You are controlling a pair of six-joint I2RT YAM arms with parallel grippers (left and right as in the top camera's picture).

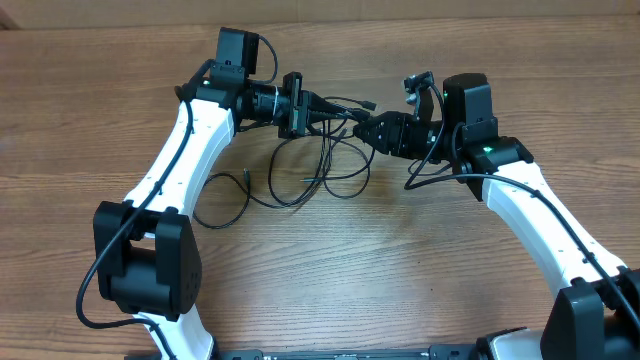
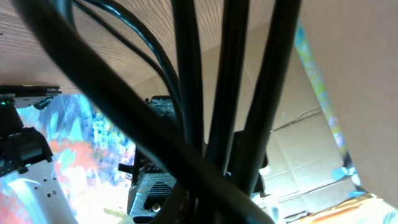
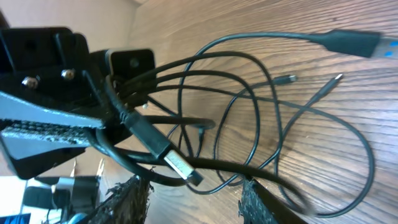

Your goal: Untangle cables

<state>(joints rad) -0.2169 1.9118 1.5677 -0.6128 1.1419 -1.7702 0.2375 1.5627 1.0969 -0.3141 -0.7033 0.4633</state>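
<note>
Several thin black cables [image 1: 322, 168] lie looped together on the wooden table between the two arms. My left gripper [image 1: 300, 106] is shut on a bunch of strands and holds them above the table. The right wrist view shows those strands [image 3: 249, 93] fanning out from the left gripper [image 3: 93, 118]. A plug with a silvery tip [image 3: 180, 165] hangs just in front of my right gripper [image 3: 193, 202], which is open, with one cable crossing between its fingers. In the overhead view the right gripper [image 1: 363, 128] is at the tangle's right side. Black strands [image 2: 186, 93] fill the left wrist view.
One loose cable end [image 1: 245, 180] and a wide loop [image 1: 215, 215] lie to the tangle's left. A plug with a blue end [image 3: 357, 42] hangs above the wooden table [image 1: 400, 270]. A cardboard wall stands behind the table.
</note>
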